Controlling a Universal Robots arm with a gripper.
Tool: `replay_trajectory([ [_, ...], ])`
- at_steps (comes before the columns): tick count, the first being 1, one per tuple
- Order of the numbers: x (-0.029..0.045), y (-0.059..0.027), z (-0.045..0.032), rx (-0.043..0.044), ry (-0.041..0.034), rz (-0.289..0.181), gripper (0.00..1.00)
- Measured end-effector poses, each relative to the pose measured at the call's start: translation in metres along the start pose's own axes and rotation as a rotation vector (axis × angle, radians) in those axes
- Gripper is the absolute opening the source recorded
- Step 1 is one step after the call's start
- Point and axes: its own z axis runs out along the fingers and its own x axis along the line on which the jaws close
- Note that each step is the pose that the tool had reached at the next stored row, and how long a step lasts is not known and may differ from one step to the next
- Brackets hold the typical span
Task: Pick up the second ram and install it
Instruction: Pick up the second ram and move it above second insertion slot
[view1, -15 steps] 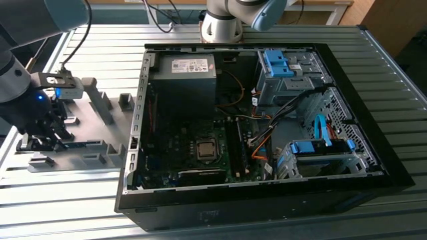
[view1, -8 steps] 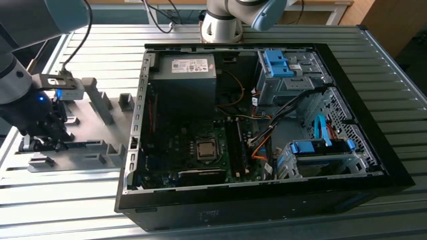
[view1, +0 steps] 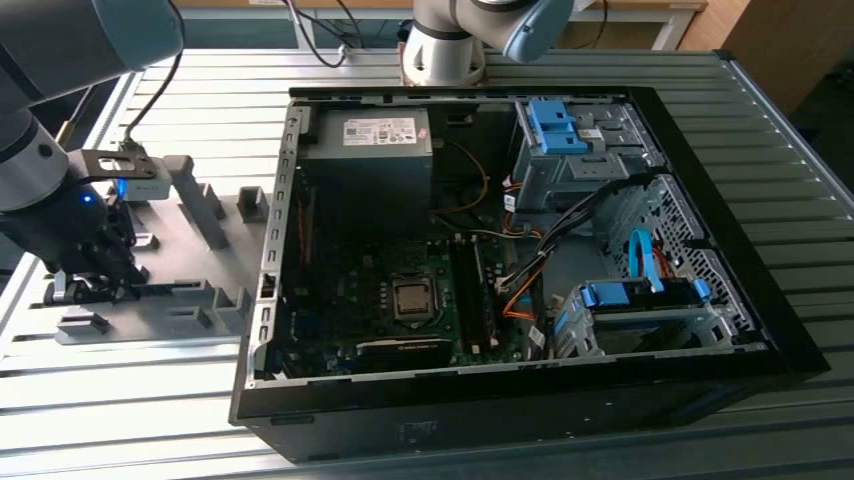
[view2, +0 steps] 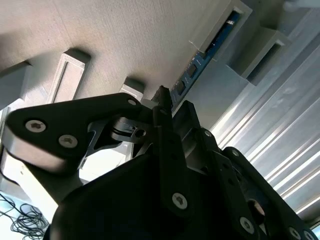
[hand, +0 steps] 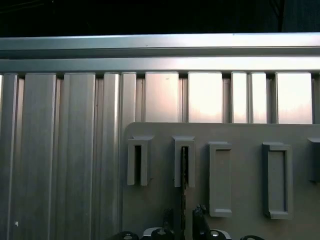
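Currently the second ram (hand: 184, 172) stands on edge in the grey fixture (hand: 240, 135), the gripper (hand: 184, 220) astride it with jaws narrowly parted; judged light, stiff but fragile, it is best pinched across its flat faces, mid-length.

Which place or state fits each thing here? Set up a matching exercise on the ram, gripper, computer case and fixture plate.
1. second ram
2. gripper
3. computer case
4. fixture plate

A. lying open, insides showing
B. grey, at the exterior view's left of the case
C. low over the fixture plate
D. standing on edge in a fixture slot

Pairs: 1-D, 2-C, 3-A, 4-B
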Motion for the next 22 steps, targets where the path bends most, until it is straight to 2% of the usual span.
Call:
replay_trajectory([
  [6,0.0,-0.0001,0.0005,0.0,-0.0001,-0.001,0.27],
  [7,0.0,0.0,0.0006,0.0001,-0.0001,-0.001,0.2],
  [12,0.0,-0.0001,0.0008,0.0001,-0.0001,-0.001,0.19],
  [13,0.0,-0.0001,0.0008,0.0001,-0.0001,-0.001,0.14],
  [22,0.0,0.0,0.0009,0.0001,-0.0001,-0.001,0.14],
])
